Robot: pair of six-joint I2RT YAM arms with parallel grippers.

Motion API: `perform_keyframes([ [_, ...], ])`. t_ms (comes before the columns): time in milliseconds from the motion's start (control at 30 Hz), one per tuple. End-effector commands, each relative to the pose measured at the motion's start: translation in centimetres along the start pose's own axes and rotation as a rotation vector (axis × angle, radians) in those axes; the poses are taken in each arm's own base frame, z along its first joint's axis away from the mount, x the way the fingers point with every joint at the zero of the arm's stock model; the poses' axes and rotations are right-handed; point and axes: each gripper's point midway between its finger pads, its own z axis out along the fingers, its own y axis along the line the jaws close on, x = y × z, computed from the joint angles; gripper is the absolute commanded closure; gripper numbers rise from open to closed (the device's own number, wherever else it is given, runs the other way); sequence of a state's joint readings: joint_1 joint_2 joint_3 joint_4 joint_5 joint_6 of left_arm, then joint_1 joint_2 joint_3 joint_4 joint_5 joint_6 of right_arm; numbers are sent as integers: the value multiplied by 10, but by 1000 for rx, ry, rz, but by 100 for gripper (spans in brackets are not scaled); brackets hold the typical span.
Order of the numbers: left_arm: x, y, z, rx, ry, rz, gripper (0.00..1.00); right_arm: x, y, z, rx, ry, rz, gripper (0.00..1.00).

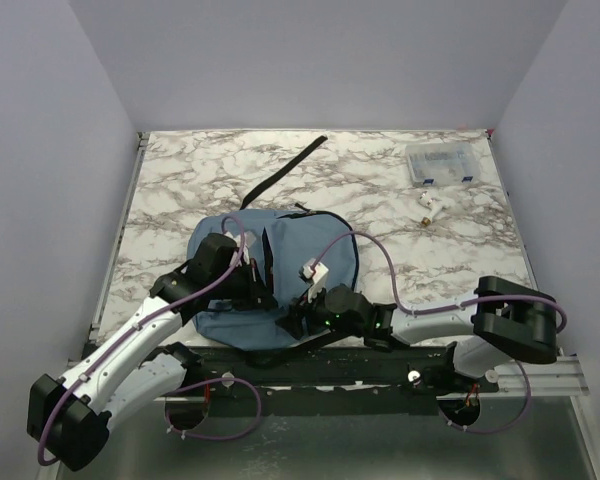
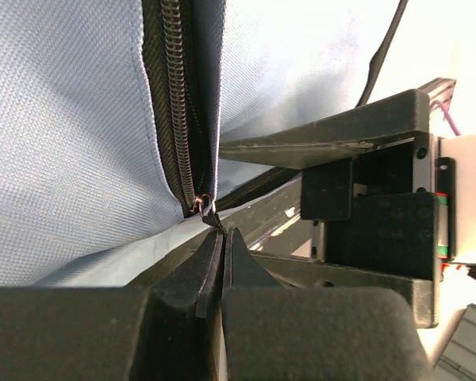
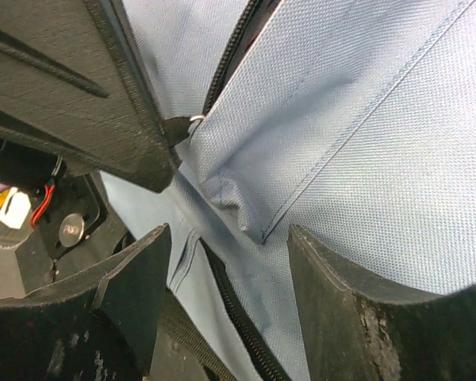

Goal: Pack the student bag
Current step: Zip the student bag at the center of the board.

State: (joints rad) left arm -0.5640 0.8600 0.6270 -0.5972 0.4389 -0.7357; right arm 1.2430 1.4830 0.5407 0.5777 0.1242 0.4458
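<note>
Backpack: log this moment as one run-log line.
left gripper: shut on zipper pull | right gripper: open, straddling backpack fabric | backpack: on table

Plain lilac walls (image 1: 310,60) enclose a white marble-patterned table (image 1: 380,190) on three sides.

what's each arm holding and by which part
Left gripper: jaws pinch the student bag by its zipper pull. Right gripper: jaws open around a fabric fold, nothing held.

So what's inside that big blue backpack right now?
Nothing inside shows. The student bag has its zipper parted to a narrow slit, but the slit is only dark. The blue fabric covers the rest, so any contents stay hidden.
</note>
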Motion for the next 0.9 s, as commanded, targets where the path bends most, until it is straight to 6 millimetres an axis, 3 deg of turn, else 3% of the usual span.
perform_keyframes([
  [0,-7,-26,-7,96,-9,-70,100,-32,-10,10,75,-181,11,37],
  [167,-6,-31,-5,116,4,-155,100,-41,-6,18,105,-211,15,45],
  [367,-21,-36,-6,132,-73,-224,100,-21,-2,32,115,-155,6,61],
  [533,-38,-38,-2,152,-155,-316,100,-8,1,30,114,-124,11,98],
  [733,-98,-42,-8,184,-353,-375,100,18,0,19,80,-64,63,100],
  [867,-145,-27,-14,154,-435,-436,100,31,0,13,73,-33,74,100],
])
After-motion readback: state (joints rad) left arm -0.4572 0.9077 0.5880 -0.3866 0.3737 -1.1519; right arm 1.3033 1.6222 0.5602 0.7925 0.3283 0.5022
